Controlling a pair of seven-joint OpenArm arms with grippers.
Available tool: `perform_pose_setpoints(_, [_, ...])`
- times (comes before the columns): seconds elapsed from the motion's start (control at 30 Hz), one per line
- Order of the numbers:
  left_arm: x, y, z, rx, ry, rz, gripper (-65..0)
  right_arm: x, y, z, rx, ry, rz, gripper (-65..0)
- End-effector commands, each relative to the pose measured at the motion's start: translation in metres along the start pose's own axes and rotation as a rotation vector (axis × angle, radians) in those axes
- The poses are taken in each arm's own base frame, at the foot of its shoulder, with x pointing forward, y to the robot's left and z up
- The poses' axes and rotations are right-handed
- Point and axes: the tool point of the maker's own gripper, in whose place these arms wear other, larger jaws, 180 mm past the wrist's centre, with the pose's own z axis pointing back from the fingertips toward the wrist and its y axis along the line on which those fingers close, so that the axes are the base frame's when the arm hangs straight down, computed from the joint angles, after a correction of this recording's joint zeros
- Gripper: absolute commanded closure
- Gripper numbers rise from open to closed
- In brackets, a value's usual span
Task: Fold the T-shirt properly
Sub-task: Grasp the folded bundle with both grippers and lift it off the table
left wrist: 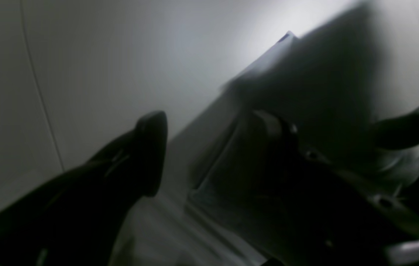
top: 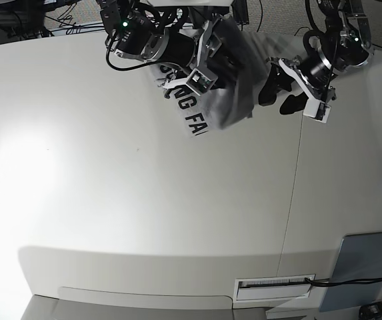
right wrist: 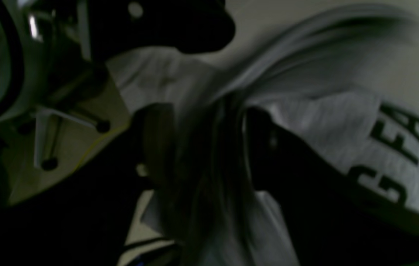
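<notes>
Left wrist view, end effector: the left end effector point(left wrist: 209, 151) stands wide open, dark fingers point(left wrist: 150, 151) spread, nothing between them.
Left wrist view, surroundings: pale counter point(left wrist: 83, 74) and heavy shadow behind it; the grey cloth of the T-shirt is in sight here, behind and right of the fingers.
Right wrist view, end effector: the right end effector point(right wrist: 209, 147) has its two dark fingers point(right wrist: 157, 140) parted, with blurred grey cloth streaking through the gap; the fingers stand apart and do not look clamped on it, so I judge the cloth released or slipping out.
Right wrist view, garment: the T-shirt point(right wrist: 323, 125) fills the middle and right of the frame, with black capitals at the right edge.
Base view, garment: the T-shirt point(top: 227, 93) sits at the top centre, bunched in a loose heap just below the right arm, lettering peeking out on its lower left.
Base view, arms: the left end effector point(top: 281, 90) hangs open at the upper right, just beside the heap and apart from it.
Base view, counter: the wide white counter point(top: 144, 200) below carries nothing else of the task.
Progress: early or mid-way at best, by my judgement; no neat rectangle shows.
Left to do: spread it flat, fold the sides in, fold it over.
</notes>
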Motion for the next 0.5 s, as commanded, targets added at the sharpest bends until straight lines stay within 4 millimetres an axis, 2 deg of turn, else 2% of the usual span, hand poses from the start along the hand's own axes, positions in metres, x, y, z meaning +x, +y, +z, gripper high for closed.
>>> perform_pose_setpoints(0.0, [0.011,-0.003,0.003,-0.011,-0.042,-0.013,-35.4,0.019,0.007,0.002,0.035,-0.085,-0.015,-31.8])
perform_pose_setpoints(0.17, [0.012,-0.002,0.003,-0.009,-0.043,-0.014,-35.4,0.033,0.034,0.006,0.188,-0.154,-0.076,-31.7])
perform_pose_setpoints(0.27, [0.014,0.001,0.005,0.001,-0.056,-0.013,-35.4,0.033,0.032,0.008,0.187,-0.157,-0.077,-31.7])
perform_pose_setpoints(0.37, [0.023,0.003,0.012,-0.012,-0.103,0.012,-35.4,0.034,0.008,0.012,0.112,-0.158,-0.072,-31.5])
perform_pose_setpoints(0.47, [0.040,-0.014,0.020,-0.112,-0.182,0.000,-33.0,0.025,-0.041,0.024,-0.068,-0.127,-0.119,-31.3])
